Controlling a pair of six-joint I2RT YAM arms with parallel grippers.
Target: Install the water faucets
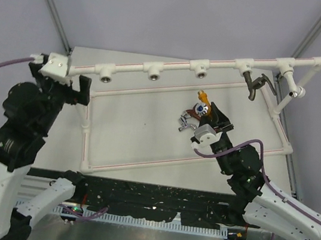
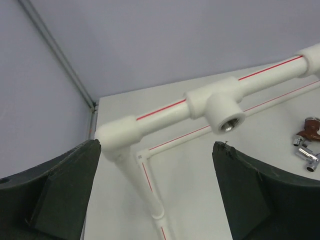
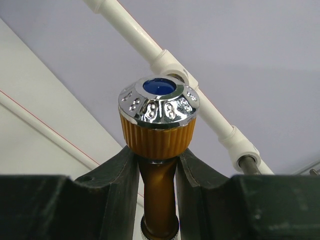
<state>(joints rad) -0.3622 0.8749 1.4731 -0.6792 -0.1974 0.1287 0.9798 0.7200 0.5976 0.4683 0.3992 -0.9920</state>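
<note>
From above, my right gripper pinches the orange faucet inside the pipe frame, near an empty socket; the left wrist shows my left gripper spread wide, the frame's corner between its fingers; the right wrist shows the stem clamped, so I'd square it to the socket before turning.

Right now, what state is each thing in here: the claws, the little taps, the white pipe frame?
white pipe frame: three left sockets empty
left gripper: wide open, astride its corner
right gripper: shut on the orange faucet
orange faucet: chrome-capped, held, not installed
dark grey faucet: appears fitted in a top-pipe socket
red-brown faucet: loose on the table
silver faucet: loose beside it
</note>
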